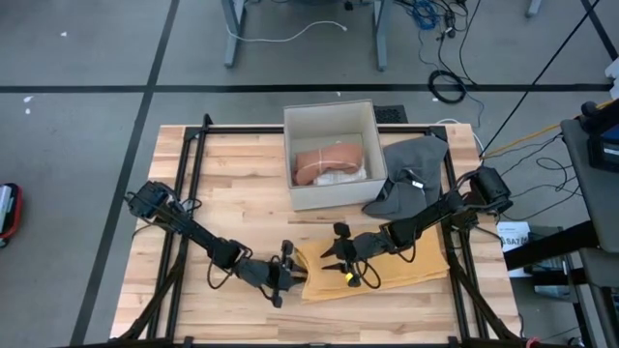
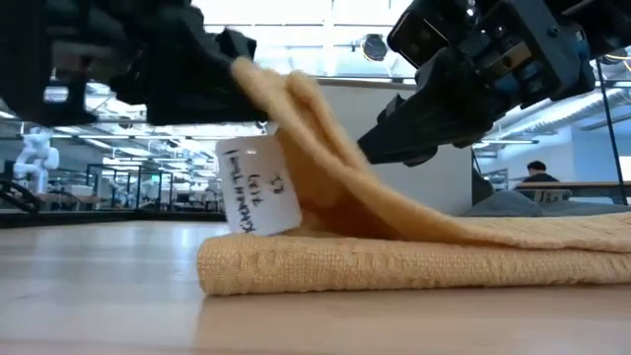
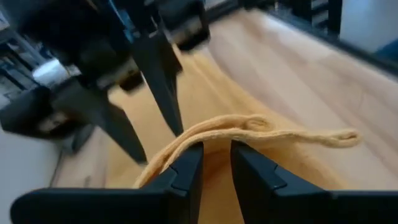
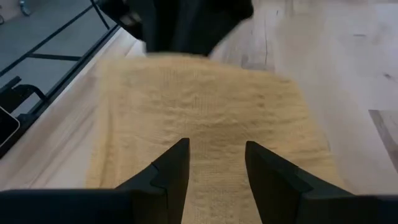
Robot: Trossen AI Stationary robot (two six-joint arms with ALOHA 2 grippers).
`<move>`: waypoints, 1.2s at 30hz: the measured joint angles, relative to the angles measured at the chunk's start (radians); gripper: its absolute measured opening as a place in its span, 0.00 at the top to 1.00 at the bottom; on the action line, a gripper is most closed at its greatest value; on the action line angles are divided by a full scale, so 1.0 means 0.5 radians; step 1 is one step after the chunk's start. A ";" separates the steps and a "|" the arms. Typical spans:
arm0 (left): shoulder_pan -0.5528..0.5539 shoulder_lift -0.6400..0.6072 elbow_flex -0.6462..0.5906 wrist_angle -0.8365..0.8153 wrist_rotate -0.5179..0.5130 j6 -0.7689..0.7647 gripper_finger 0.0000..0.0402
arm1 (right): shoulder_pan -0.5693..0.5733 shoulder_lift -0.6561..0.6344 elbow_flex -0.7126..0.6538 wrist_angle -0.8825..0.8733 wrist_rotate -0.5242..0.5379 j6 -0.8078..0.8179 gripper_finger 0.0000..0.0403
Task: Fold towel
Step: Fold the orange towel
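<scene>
We have both arms stretched in low toward the near middle of the tabletop [image 1: 242, 174], grippers facing each other. Left arm comes in from the left edge, elbow down, left gripper [image 1: 288, 273] near the front edge, fingers [image 3: 186, 171] pinched with only a thin gap between them, clamped on a raised yellow towel [image 1: 406, 266] edge. Right arm reaches in from the right side, right gripper [image 1: 344, 259] just beside the left one, fingers [image 4: 171, 165] spread apart, hovering with nothing between them.

1 overhead view, 1 table-level view and 2 close wrist views share the yellow towel [image 1: 387, 273].
</scene>
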 joint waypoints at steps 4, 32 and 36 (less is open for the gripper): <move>0.000 -0.001 -0.001 -0.341 0.000 -0.137 0.78 | -0.001 0.005 0.000 0.034 0.000 -0.006 0.64; 0.135 0.000 0.000 0.124 0.010 0.106 0.78 | -0.010 0.005 0.000 0.087 -0.112 0.047 0.64; 0.142 0.000 -0.001 0.225 0.023 0.112 0.78 | -0.011 0.005 0.000 0.093 -0.188 0.082 0.64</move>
